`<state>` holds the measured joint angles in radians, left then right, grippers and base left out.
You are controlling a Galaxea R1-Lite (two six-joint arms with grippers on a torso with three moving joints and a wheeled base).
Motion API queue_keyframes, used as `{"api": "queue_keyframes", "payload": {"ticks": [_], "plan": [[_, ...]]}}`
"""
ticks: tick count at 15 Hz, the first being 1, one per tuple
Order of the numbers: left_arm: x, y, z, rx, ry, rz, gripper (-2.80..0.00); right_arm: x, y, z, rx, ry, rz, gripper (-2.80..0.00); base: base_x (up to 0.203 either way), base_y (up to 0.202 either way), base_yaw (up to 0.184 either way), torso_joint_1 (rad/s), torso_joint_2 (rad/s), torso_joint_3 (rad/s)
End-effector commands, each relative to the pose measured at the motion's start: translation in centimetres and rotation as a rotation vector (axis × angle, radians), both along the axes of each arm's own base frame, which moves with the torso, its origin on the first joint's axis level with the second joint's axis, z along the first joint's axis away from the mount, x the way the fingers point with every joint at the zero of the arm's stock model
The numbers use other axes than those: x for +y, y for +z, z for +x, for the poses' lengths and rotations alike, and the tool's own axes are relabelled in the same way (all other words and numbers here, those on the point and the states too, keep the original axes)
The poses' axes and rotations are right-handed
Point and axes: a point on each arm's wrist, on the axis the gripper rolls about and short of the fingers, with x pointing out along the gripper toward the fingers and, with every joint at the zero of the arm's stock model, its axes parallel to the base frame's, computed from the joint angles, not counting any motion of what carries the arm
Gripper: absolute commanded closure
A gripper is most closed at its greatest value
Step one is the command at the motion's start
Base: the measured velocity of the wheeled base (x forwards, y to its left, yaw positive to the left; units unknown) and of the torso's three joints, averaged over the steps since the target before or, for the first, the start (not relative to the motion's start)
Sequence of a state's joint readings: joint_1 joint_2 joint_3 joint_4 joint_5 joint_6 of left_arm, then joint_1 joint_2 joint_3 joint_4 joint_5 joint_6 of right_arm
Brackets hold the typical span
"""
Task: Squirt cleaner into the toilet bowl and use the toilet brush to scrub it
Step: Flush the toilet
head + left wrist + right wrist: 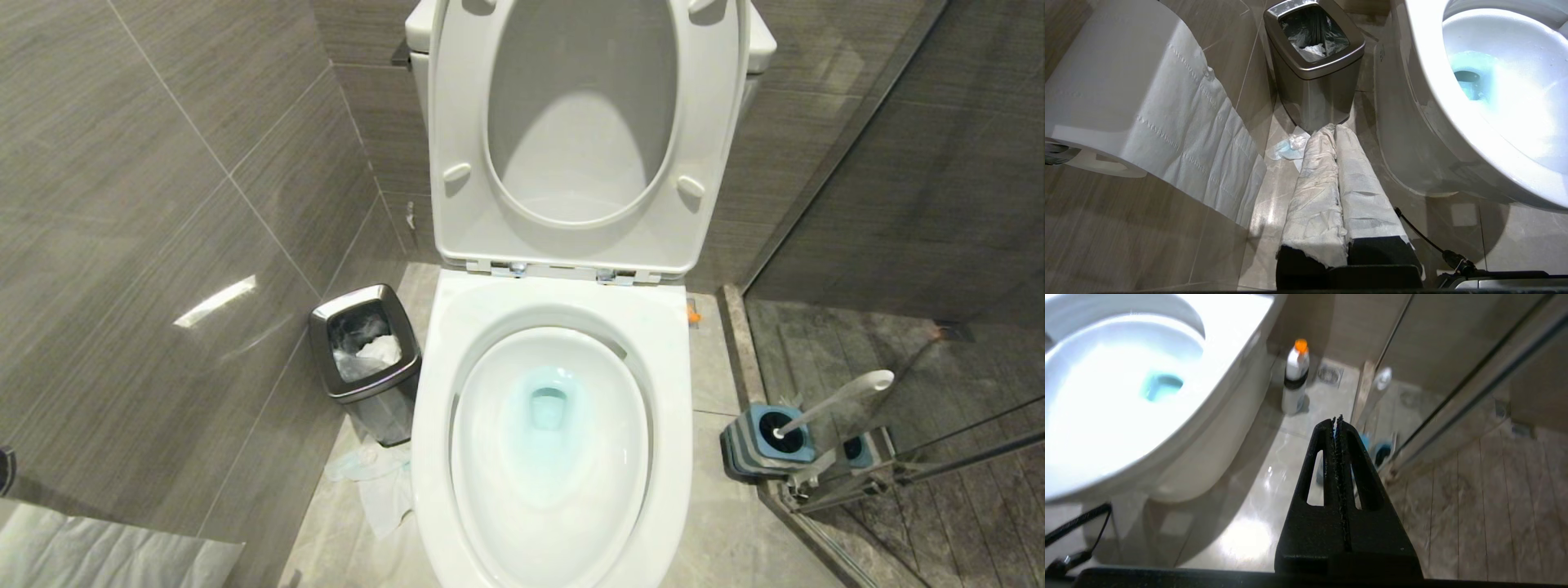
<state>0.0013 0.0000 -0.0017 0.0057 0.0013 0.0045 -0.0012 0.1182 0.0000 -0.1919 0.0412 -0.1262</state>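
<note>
Light: bright, from overhead.
Glare: white streak on the left wall (214, 300); the toilet bowl (1118, 412) washes out in the right wrist view; floor (1249, 535) shows a bright patch.
Shadows: soft, under the bowl.
Blur: background soft behind the right gripper (1338, 424).
Distortion: wall lines bow at the head view's edges.

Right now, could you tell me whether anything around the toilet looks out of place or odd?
Yes: crumpled tissue lies on the floor beside the steel waste bin instead of in it. Teal-blue cleaner tints the toilet bowl. The left tool's fingers are wrapped in paper.
</note>
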Motion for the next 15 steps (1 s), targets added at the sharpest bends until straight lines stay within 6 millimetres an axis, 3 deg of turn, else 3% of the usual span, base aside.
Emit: {"api": "queue_keyframes", "payload": {"ticks": [1, 15], "plan": [[0.00, -0.01, 0.00, 0.001, 0.001, -0.001, 0.00, -0.06, -1.62, -0.95, 0.017, -0.024, 0.014, 0.00, 0.000, 0.000, 0.000, 0.000, 0.00, 0.000], [0.00, -0.01, 0.00, 0.001, 0.001, 0.000, 0.00, -0.10, -2.22, -0.94, 0.079, -0.038, 0.112, 0.00, 0.000, 0.000, 0.000, 0.000, 0.00, 0.000]]}}
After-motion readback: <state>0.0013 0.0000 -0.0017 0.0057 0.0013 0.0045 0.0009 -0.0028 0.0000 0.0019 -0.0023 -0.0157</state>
